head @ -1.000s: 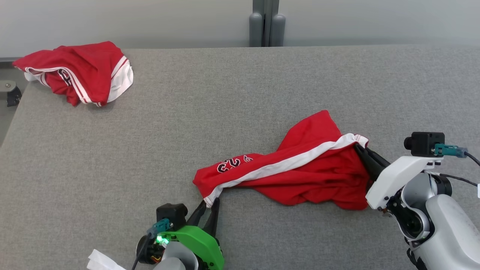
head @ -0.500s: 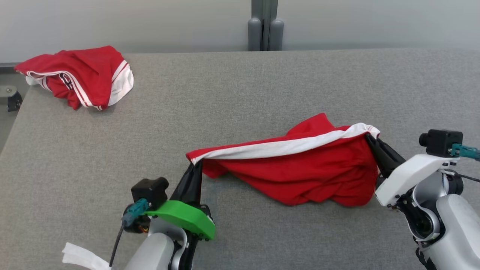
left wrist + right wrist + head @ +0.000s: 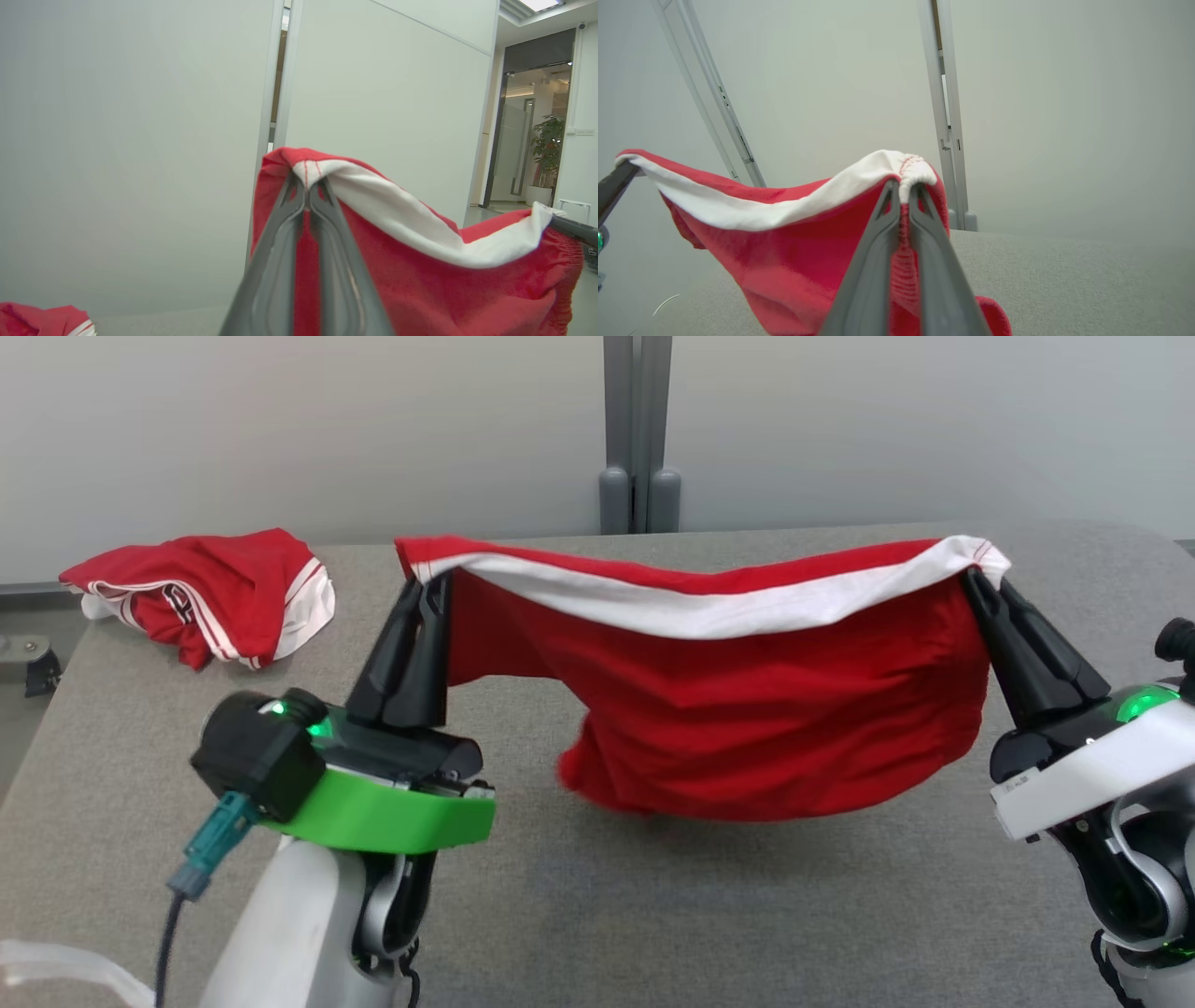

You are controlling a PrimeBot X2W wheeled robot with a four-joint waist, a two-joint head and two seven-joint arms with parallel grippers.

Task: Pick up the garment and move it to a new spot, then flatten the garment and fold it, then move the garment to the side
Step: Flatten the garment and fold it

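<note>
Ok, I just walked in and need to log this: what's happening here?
The left gripper and right gripper each pinch an end of the white band of a red fabric garment, which hangs stretched between them above the grey table. Another crumpled red garment lies at the table's far left.

Hanging garment [image 3: 747, 728], crumpled garment [image 3: 205, 583]: two. Left gripper [image 3: 429, 586], right gripper [image 3: 977, 583]: two. One table [image 3: 653, 915].

Left gripper [image 3: 430, 583], right gripper [image 3: 976, 579]: aloft, jaws together
</note>
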